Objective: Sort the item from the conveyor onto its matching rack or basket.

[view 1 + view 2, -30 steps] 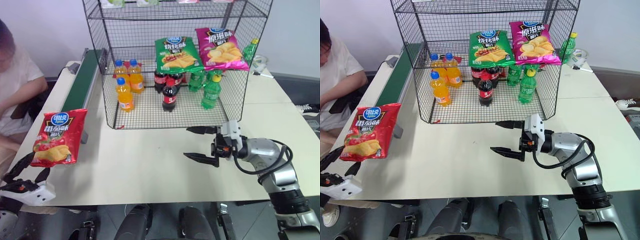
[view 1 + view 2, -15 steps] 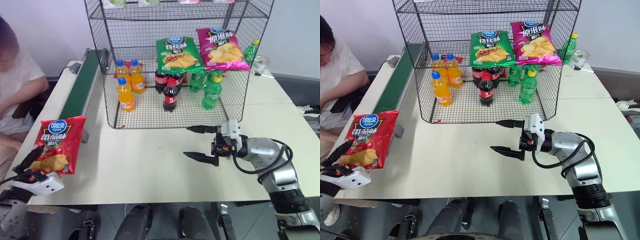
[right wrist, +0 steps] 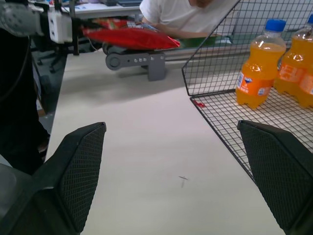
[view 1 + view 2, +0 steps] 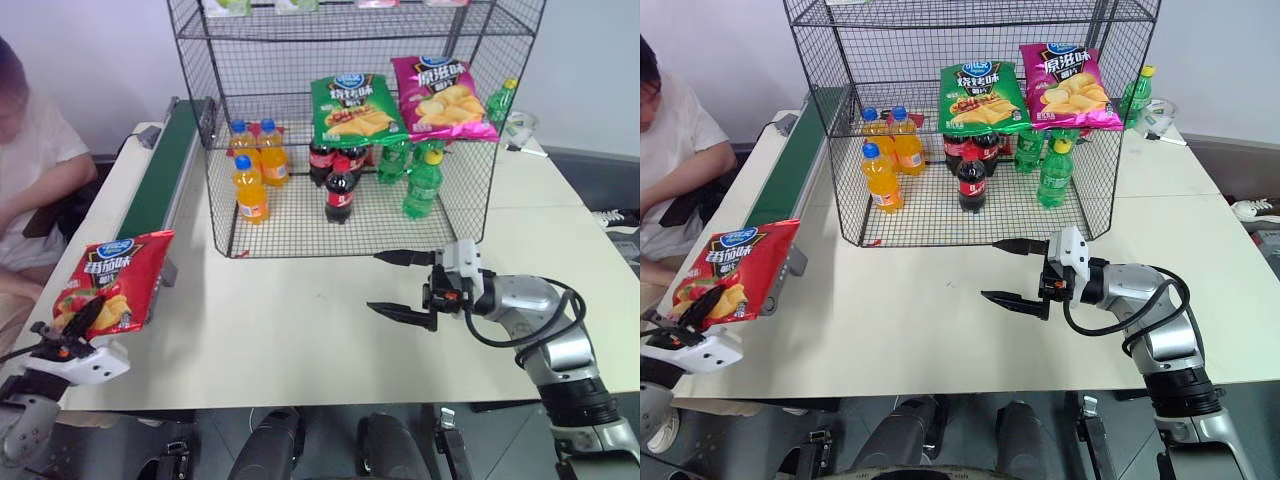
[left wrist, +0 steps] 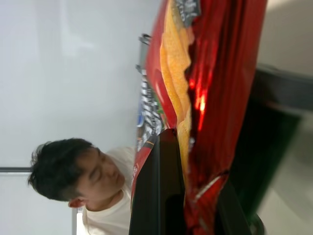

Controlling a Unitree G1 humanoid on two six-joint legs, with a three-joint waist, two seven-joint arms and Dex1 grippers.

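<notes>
Left eye view, lower left corner: the left gripper (image 4: 82, 318) has its two black fingers clamped on the bottom edge of the red crisp bag (image 4: 108, 284), which stands tilted above the table's (image 4: 300, 320) near edge, just beside the end of the conveyor (image 4: 165, 165). Right of centre, the right gripper (image 4: 408, 287) hovers over the bare tabletop with its fingers spread wide apart, holding nothing.

Farther back, at upper centre, the black wire rack (image 4: 350, 130) holds orange soda bottles (image 4: 250, 165), cola bottles (image 4: 338, 180) and green bottles (image 4: 420, 170) on its bottom tier, with a green crisp bag (image 4: 355, 108) and a magenta crisp bag (image 4: 442, 97) on the tier above. A person (image 4: 30, 170) sits at the left edge.

By my reading the pick-up is done and the carry begins; the next move calls for bringing the bag across to the crisp tier, perhaps handing it to the waiting right gripper.
</notes>
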